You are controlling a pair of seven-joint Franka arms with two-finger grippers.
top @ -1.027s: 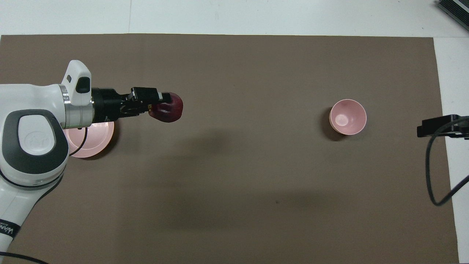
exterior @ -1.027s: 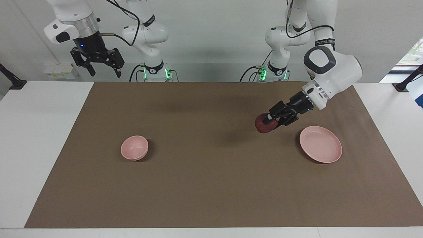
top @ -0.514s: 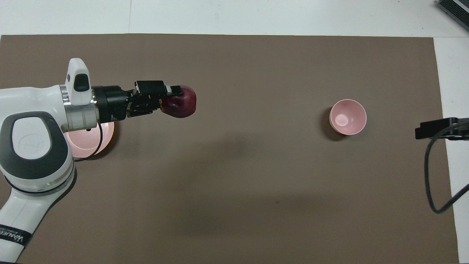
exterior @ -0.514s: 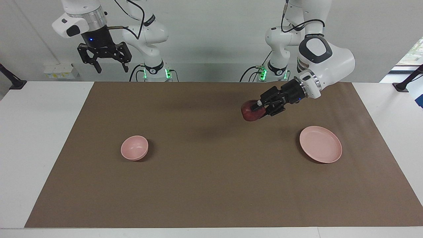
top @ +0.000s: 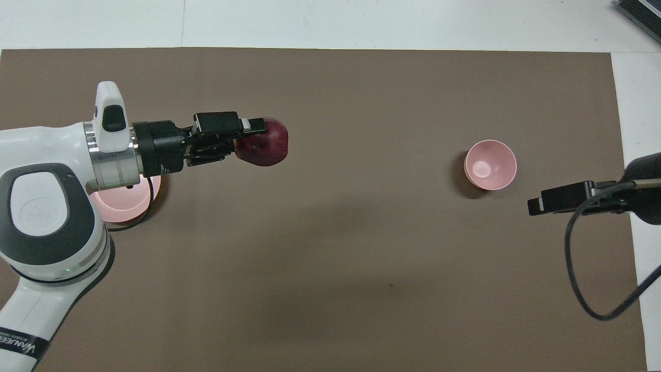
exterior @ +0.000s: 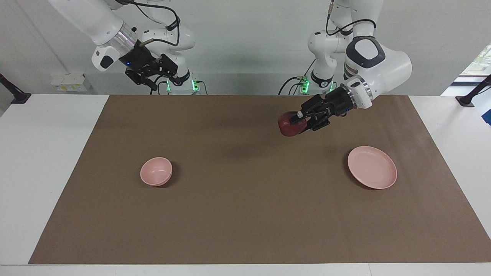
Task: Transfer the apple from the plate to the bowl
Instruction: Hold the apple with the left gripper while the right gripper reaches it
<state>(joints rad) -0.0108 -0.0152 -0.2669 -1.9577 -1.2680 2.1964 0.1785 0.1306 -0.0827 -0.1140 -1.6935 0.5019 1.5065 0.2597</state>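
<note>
One apple [exterior: 288,127], dark red, hangs clear of the brown mat [exterior: 245,214], clamped at the tip of the left tool [exterior: 297,122]. Its fingers are closed on the fruit from above and below, and the apple projects past the fingertips toward the right arm's end of the tabletop [exterior: 46,161]. In the overhead view the apple [top: 268,150] sits just ahead of the left tool [top: 247,135], with one pale-tipped finger lying across its top. The left arm reaches in high and slantwise from its base.

Fruit and tool are over bare mat, between plate and bowl and much closer to the plate. The plate [exterior: 372,167] lies flat on the mat toward the left arm's end, with nothing on it; in the overhead view the left arm's wrist covers part of the plate [top: 116,204]. The bowl [exterior: 156,171] stands upright on the mat toward the right arm's end, well apart from the apple, and holds nothing.

The right tool [exterior: 155,78] is raised over the right arm's end of the mat, jaws spread wide and gripping nothing.
</note>
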